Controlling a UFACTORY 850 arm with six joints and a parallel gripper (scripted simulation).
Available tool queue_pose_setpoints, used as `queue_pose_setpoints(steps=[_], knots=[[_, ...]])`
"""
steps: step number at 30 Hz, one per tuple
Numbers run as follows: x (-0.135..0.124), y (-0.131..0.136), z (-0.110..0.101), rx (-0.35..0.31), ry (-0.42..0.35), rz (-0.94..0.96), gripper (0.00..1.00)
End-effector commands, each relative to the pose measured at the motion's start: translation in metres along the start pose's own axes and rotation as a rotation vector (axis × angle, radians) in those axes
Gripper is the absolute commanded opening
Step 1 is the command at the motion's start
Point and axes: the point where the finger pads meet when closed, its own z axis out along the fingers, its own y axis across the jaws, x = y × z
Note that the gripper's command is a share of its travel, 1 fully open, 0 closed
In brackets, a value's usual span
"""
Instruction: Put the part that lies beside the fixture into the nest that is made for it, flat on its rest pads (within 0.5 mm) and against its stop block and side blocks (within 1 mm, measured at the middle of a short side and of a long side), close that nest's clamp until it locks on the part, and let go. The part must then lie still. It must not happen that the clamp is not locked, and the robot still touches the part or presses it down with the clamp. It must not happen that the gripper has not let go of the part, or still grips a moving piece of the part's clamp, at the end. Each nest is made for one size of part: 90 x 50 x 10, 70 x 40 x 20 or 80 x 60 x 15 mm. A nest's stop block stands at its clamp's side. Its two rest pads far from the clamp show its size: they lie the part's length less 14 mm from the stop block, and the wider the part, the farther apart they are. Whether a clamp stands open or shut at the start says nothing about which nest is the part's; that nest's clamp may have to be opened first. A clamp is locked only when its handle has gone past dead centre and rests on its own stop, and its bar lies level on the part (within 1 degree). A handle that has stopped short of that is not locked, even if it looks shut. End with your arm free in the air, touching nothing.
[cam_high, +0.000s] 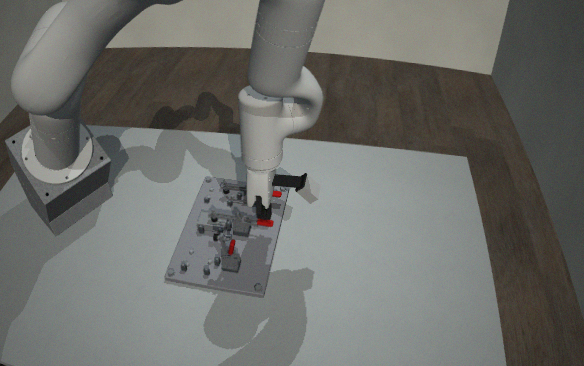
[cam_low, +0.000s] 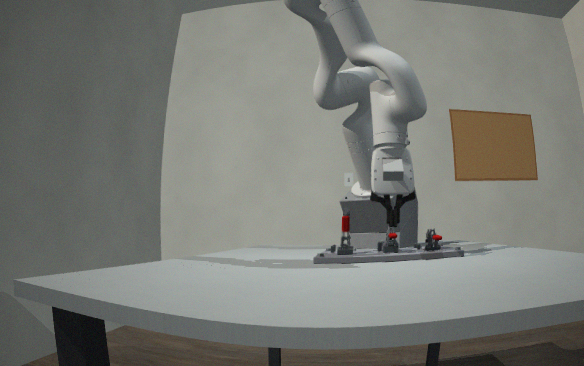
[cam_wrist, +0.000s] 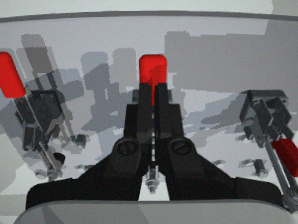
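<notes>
My gripper (cam_high: 264, 217) (cam_low: 394, 225) (cam_wrist: 152, 100) is shut and empty. Its fingertips are just above the low-lying red handle (cam_high: 265, 223) (cam_low: 393, 235) (cam_wrist: 152, 67) of the middle clamp; I cannot tell whether they touch it. The fixture plate (cam_high: 250, 281) (cam_low: 360, 259) (cam_wrist: 100, 30) carries three clamps. The near clamp's red handle (cam_high: 232, 247) (cam_low: 345, 223) (cam_wrist: 287, 157) stands up. The far clamp's red handle (cam_high: 276, 194) (cam_low: 437, 237) (cam_wrist: 11, 75) lies outward. The fingers and shadows hide much of the middle nest in the wrist view. I cannot make out the part clearly.
The arm's grey base block (cam_high: 75, 195) stands behind the fixture, on the robot's side of the white table (cam_high: 390, 260) (cam_low: 300, 295). The two outer clamps stand on either side of my fingers. Bolts and small posts rise from the plate.
</notes>
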Motion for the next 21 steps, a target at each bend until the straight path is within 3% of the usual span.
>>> queue_pose_setpoints(steps=[1, 21], knots=[[0.001, 0.000, -0.013, 0.000, 0.000, 0.000, 0.00], [0.001, 0.000, -0.055, 0.000, 0.000, 0.000, 0.00]])
